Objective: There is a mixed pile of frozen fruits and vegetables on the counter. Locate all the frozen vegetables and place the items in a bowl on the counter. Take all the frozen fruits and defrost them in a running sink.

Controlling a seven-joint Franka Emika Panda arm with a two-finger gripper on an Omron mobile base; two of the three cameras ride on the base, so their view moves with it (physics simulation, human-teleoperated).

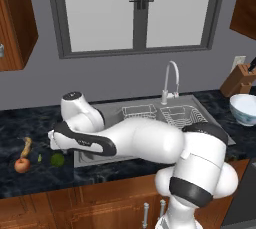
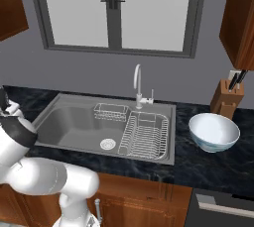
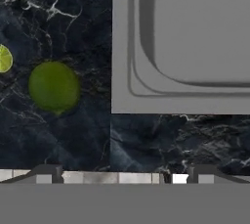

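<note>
1. The frozen vegetables, a small round lumpy green ball point(image 1: 57, 159) and a much tinier green bit point(image 1: 39, 158), lie on the black marbled table point(image 1: 30, 123) left of the sink, not in the bowl.
2. The frozen fruits, a round red-orange apple-like fruit point(image 1: 22, 165) and a slim curved yellow-brown banana-like fruit point(image 1: 26, 146), lie just beside them on the same table, well apart from the basin.
3. The round white bowl with pale bluish shading point(image 2: 214, 132) stands on the table right of the wide grey steel sink point(image 2: 79, 122) and looks empty; I see no water at the tall curved silver faucet point(image 2: 138, 85).
4. My judgement: nothing is sorted yet; all four items remain to be moved.
5. The claw point(image 3: 122, 171) is spread fully wide and holds nothing; it hangs over the table near the sink's front left corner.
6. The left base view alone gives the whole pile with both fruits.
7. The right base view alone gives the bowl's inside, the drain and wire racks.
8. The hand view gives the green ball and the tiny bit close up, beside the sink rim.
</note>
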